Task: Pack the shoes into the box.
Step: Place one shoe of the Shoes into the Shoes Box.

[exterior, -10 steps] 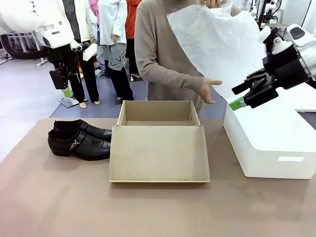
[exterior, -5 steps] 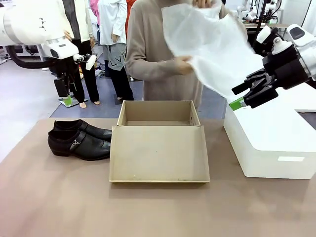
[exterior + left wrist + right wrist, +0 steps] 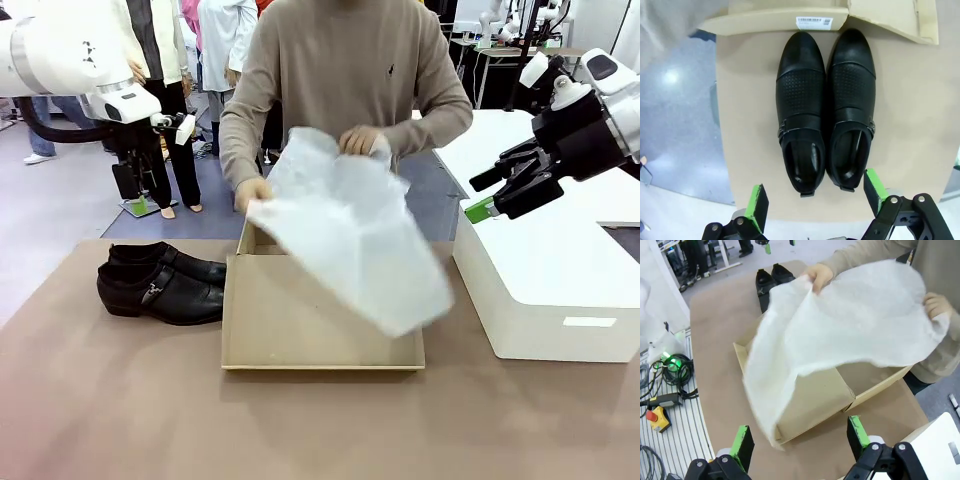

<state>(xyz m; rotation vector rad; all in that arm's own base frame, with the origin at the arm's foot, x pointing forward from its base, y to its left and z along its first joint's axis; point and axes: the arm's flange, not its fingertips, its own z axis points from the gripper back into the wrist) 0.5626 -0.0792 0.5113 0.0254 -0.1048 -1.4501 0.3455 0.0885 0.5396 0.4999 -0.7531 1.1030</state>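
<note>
Lining step: a person [image 3: 340, 80] holds tissue paper [image 3: 350, 235] over the box [image 3: 265, 335]. Shoes [image 3: 160, 283] sit beside it on the worktop [image 3: 120, 400], below our left jaws. Both jaws wide open, empty. Next we descend, grip one.

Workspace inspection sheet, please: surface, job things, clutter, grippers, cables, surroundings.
Surface: plain brown table.
Job's things: shoes side by side on the table, outside and left of the open box.
Clutter: white block right of the box; tissue paper held over the box by a person's hands.
Grippers: left gripper open above the shoes; right gripper open, raised over the white block.
Cables: cables and a red stop button beside the table.
Surroundings: people standing behind.
</note>
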